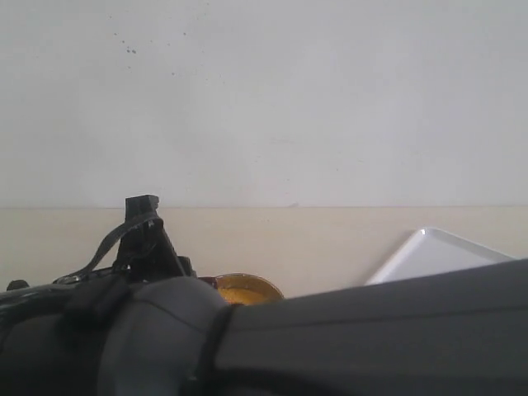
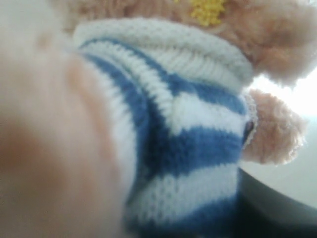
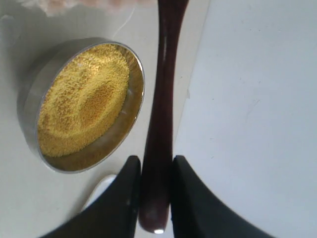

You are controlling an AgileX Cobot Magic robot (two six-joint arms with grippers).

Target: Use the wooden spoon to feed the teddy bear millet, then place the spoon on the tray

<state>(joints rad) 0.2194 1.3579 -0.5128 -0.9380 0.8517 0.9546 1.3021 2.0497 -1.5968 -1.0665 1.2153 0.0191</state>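
Dark reddish-brown wood is being pinched between the two black fingers [image 3: 124, 198] of the right gripper [image 3: 156, 166]. The slim handle of the wooden spoon [image 3: 166, 74] is being clamped near its end, while the spoon's far end is being cut off by the frame edge. The handle is being held just beside the steel bowl [image 3: 27, 99], between that bowl and the pale wall. The millet [image 3: 84, 99] is being kept heaped inside the bowl, bright yellow and nearly up to the rim.

In the exterior view the bowl is being largely hidden by a dark grey arm [image 1: 371, 330], and the tray is lying near the bowl, apart from it.

The teddy bear [image 2: 188, 144] is being shown very close in the left wrist view, its blue-and-white striped shirt filling the frame. A few yellow grains [image 2: 208, 11] are being carried on the fur above its collar. Whether the left gripper is spread or pressed together cannot be told, since its fingers are not being shown.
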